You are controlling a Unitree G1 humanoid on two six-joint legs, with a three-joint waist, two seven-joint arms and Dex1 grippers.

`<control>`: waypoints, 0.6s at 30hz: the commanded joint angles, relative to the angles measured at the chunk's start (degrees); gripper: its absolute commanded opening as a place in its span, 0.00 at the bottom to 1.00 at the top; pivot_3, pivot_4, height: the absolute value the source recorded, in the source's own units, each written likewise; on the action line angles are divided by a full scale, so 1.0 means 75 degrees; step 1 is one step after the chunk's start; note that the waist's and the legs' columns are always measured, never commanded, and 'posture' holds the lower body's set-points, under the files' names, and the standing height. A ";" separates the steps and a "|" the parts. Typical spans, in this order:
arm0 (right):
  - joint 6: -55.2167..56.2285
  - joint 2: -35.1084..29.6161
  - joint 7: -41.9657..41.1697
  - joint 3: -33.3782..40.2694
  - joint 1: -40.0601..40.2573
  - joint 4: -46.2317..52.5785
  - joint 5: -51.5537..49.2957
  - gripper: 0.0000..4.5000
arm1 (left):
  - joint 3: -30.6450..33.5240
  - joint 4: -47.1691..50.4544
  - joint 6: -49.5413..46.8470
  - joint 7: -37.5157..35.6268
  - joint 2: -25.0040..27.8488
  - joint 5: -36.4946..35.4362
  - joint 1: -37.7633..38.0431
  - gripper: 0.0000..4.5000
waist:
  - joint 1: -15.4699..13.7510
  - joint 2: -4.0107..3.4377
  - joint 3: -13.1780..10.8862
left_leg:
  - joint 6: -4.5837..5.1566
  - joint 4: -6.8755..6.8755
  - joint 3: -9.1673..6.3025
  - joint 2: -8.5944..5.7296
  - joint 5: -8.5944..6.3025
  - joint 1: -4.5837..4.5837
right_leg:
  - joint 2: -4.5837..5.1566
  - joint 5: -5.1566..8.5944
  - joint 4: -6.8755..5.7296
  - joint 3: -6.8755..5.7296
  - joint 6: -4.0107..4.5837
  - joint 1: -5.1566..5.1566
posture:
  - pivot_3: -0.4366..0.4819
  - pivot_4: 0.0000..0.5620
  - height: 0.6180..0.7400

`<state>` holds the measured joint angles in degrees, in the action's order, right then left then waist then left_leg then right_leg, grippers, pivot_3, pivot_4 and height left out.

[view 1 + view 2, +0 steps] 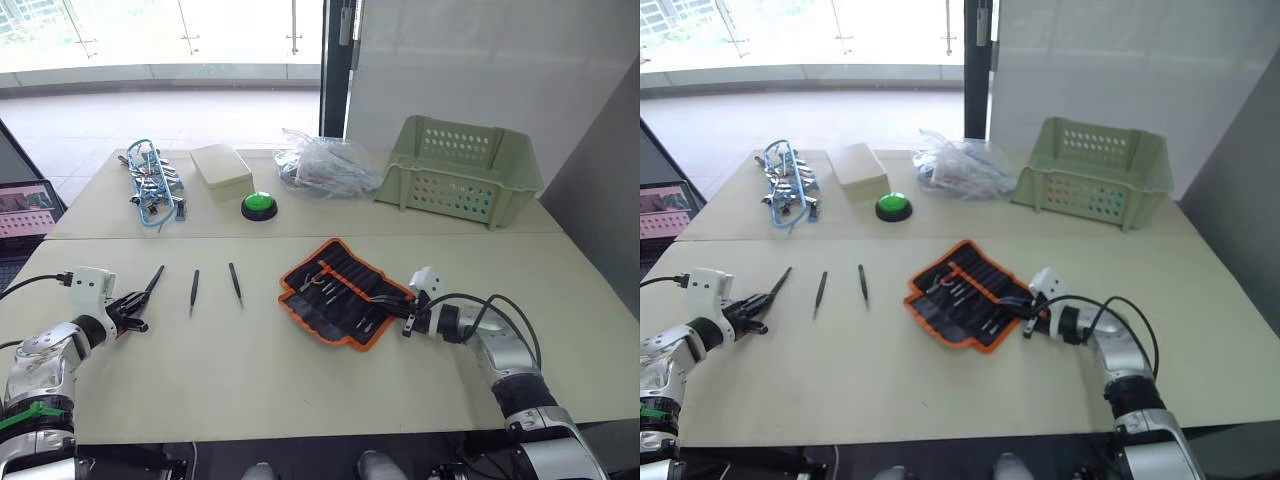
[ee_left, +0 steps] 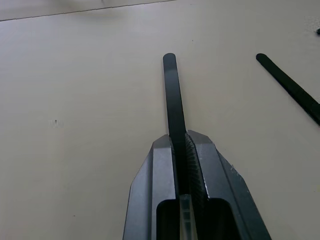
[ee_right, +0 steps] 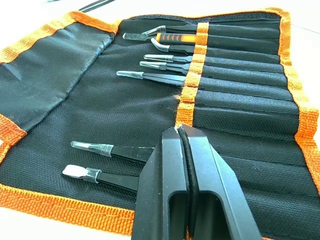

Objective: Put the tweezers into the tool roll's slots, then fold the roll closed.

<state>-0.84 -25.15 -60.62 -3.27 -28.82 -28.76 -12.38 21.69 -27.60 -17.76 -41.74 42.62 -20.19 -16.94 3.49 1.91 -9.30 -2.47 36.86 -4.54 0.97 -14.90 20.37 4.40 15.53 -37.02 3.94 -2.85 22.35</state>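
Gripping one of the tweezers [image 2: 174,107], left jaws | right jaws pressed together over tool roll [image 1: 343,291] | pale table [image 1: 300,380], bright windows behind.

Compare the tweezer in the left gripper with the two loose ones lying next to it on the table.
The held tweezer is clamped between the shut fingers of the left gripper and points away from it, while the two loose tweezers lie flat and free on the table. The held one sits furthest to the robot's left; the loose pair lie nearer the tool roll. All three are slim, dark and outside the roll.
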 commanded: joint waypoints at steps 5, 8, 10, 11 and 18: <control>-0.0196 0.0019 0.0173 -0.0120 0.0185 0.0085 0.0154 0.00 | 0.0077 0.3253 -0.1627 0.0042 0.0402 -0.0858 -0.0031 0.01 | -0.0043 0.0002 -0.0003 | 0.0000 0.0001 0.0000 -0.0002 0.0000 0.0006 | 0.0003 0.0000 0.0004 -0.0001 0.0000 -0.0001 | 0.48 0.27 1.00; -0.0237 0.0029 0.0217 -0.0111 0.0223 0.0137 0.0128 0.00 | -0.0480 0.4185 -0.2665 -0.0005 0.0576 -0.1151 -0.0640 0.01 | -0.0078 0.0003 -0.0005 | -0.0001 0.0001 -0.0001 -0.0003 0.0000 0.0006 | 0.0001 0.0000 0.0005 -0.0001 0.0000 -0.0001 | 0.48 0.27 1.00; -0.0269 0.0066 0.0252 -0.0124 0.0210 0.0139 0.0131 0.00 | -0.0842 0.4537 -0.3279 0.0142 0.0422 -0.1344 -0.1162 0.01 | -0.0098 0.0001 -0.0006 | -0.0001 0.0002 0.0001 -0.0005 0.0000 0.0003 | 0.0002 0.0000 0.0007 0.0001 -0.0001 -0.0007 | 0.48 0.27 1.00; -0.0285 0.0083 0.0266 -0.0132 0.0209 0.0140 0.0130 0.00 | -0.1149 0.4769 -0.3578 0.0183 0.0332 -0.1396 -0.1399 0.01 | -0.0102 0.0001 -0.0006 | -0.0001 0.0002 0.0002 -0.0007 0.0001 0.0003 | 0.0003 0.0001 0.0007 0.0001 -0.0001 -0.0009 | 0.48 0.27 1.00; -0.0258 0.0150 0.0336 -0.0155 0.0272 0.0175 0.0146 0.00 | -0.2917 0.5685 -0.5664 0.0614 -0.0731 -0.1761 -0.2629 0.01 | -0.0049 0.0001 -0.0009 | 0.0000 0.0003 -0.0002 -0.0005 0.0000 0.0007 | -0.0004 0.0001 0.0007 0.0002 -0.0002 -0.0006 | 0.48 0.27 1.00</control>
<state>-1.79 -24.13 -58.39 -3.50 -28.12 -26.95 -12.40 -0.18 12.86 -58.49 -38.75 37.64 -32.69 -34.11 3.12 1.92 -9.36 -2.47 36.88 -4.55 0.94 -14.89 20.44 4.36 15.53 -36.96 3.96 -2.86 22.32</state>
